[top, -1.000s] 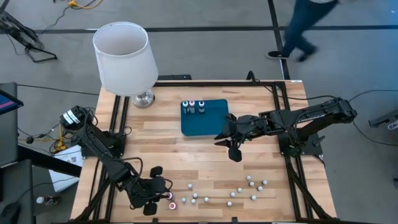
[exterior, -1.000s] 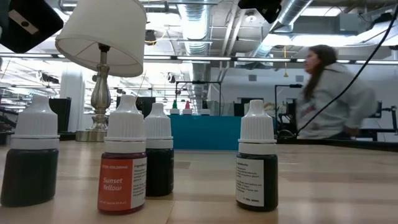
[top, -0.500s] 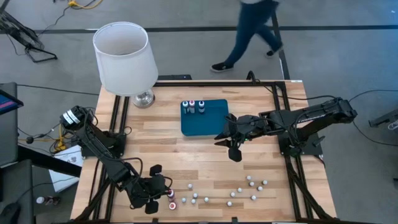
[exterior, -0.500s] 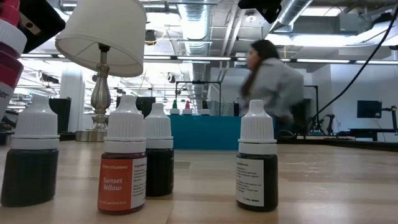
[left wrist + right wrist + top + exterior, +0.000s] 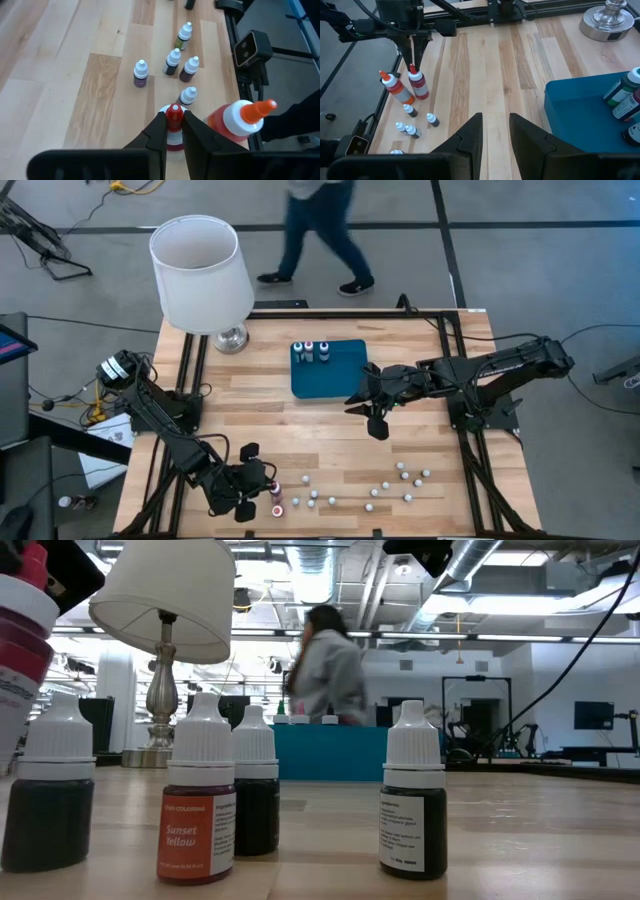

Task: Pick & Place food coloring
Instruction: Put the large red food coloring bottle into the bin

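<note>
Your left gripper [image 5: 174,131] pinches the red-tipped bottle [image 5: 173,127] at its cap, beside the orange-tipped bottle [image 5: 239,120]: light, smooth, tip-prone; hold the neck gently.

- The light is bright and even, coming from ceiling strip lights [image 5: 300,635] that show in the low view.
- The wooden table [image 5: 420,350] casts back a soft glare; shadows under the arms are faint and short.
- A walking person [image 5: 325,665] is smeared by motion blur, in the high view too.
- In the low view the near small bottles [image 5: 195,800] are sharp; the room behind is softer.
- The lampshade [image 5: 200,272] is nearly blown out white.
</note>
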Available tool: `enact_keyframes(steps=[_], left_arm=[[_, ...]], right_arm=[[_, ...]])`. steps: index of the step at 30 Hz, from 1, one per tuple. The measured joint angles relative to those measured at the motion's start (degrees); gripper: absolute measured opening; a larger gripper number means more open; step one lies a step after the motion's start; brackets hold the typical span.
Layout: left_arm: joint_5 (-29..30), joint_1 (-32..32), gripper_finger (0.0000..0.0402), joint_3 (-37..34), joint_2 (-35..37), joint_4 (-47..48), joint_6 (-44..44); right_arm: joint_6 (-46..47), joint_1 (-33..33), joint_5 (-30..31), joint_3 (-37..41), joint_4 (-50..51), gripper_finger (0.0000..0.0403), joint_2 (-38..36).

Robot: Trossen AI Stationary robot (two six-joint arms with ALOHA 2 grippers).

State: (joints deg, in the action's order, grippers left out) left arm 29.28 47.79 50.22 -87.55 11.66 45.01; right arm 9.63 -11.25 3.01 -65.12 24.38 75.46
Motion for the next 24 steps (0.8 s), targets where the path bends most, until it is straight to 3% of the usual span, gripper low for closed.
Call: enact_keyframes(steps=[24], left_arm=[[12.6, 1.7, 0.0034, 0.0, 0.0, 12.8, 9.9]], right_arm=[[0.0, 0.0, 0.0, 0.0, 0.0, 0.0086, 0.0]])
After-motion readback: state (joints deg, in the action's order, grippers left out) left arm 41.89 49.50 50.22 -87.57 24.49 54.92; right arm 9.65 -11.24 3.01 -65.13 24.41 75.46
